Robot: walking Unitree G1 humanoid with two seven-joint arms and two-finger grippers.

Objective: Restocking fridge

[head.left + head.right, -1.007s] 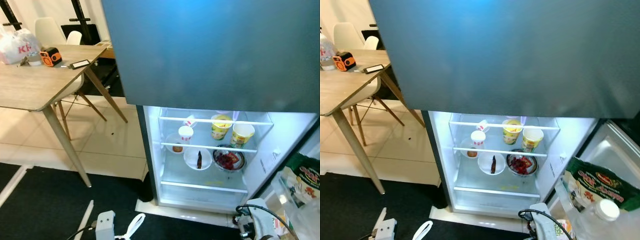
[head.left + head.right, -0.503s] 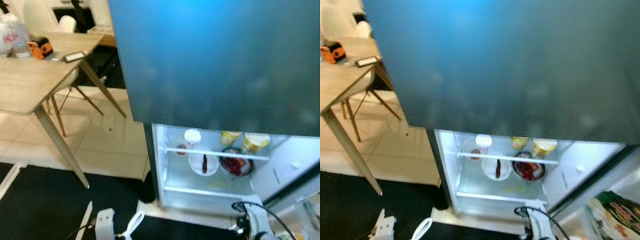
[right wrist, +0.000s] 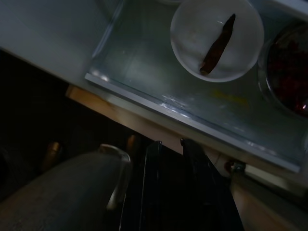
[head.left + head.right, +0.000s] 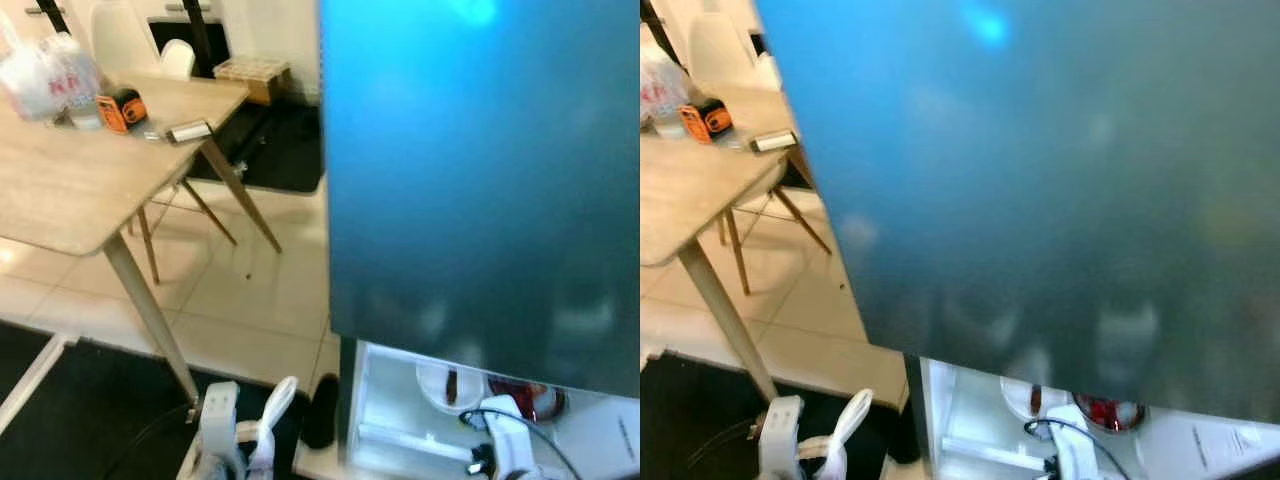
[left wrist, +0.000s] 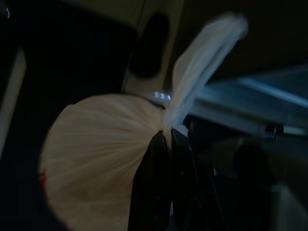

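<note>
My left gripper [image 5: 167, 139] is shut on the twisted neck of a white plastic bag [image 5: 96, 159], low at the left beside the fridge [image 4: 480, 170]. The bag's tail [image 4: 275, 410] sticks up next to my left wrist. The lower compartment is open and lit. On its glass shelf [image 3: 144, 62] sit a white plate [image 3: 192, 29] with a dark brown piece and a bowl of red food [image 3: 288, 67]. My right gripper [image 3: 171, 147] hangs just in front of that shelf's edge, open by a small gap with nothing between its fingers.
The fridge's shut upper door takes up the right side. A wooden table [image 4: 70, 190] at the left carries a white bag [image 4: 45, 75], an orange tape measure [image 4: 122, 108] and a phone [image 4: 187, 131]. A white chair [image 4: 178, 60] stands behind it. A black mat [image 4: 60, 420] lies underfoot.
The camera has moved closer and turned, so the upper door now hides the shelf with the cups. The left wrist and its bag stand higher in the picture.
</note>
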